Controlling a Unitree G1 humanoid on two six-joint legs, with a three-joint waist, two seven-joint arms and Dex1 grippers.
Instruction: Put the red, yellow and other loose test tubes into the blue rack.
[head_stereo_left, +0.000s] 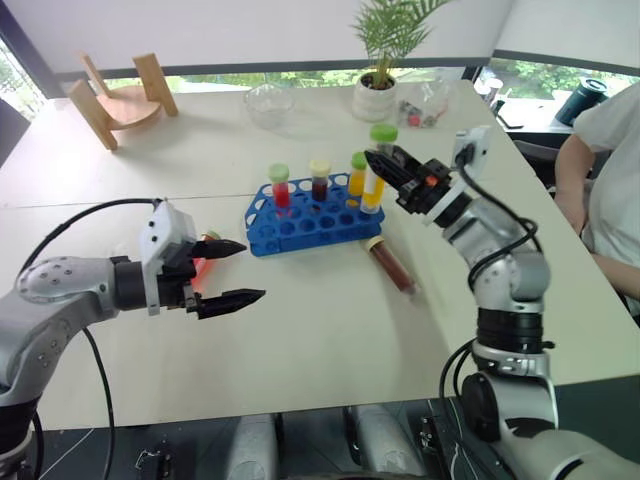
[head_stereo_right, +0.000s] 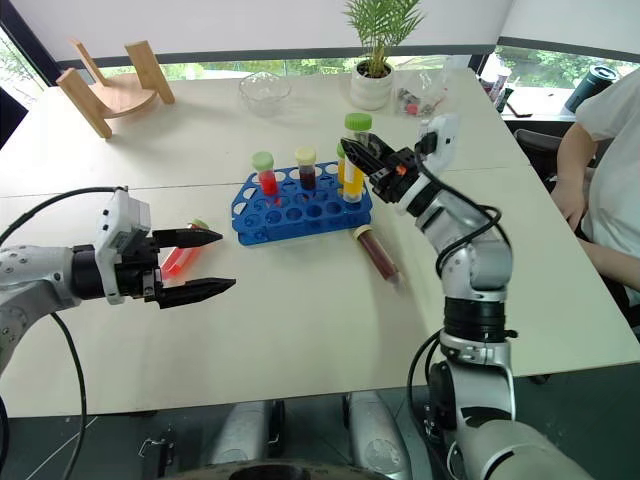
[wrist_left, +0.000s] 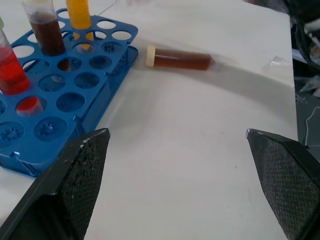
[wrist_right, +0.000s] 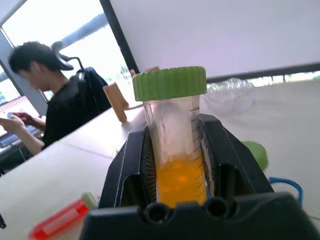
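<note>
The blue rack stands mid-table with a red tube, a dark brown tube and an orange tube upright in it. My right gripper is shut on the yellow tube, green-capped and upright, just above the rack's right end. A loose brown tube with a cream cap lies on the table right of the rack. A loose red tube lies left of the rack, just behind my left gripper, which hangs open and empty.
At the back of the table stand a wooden stand, a glass bowl and a potted plant. One person sits at the table's right edge, another beyond its far left.
</note>
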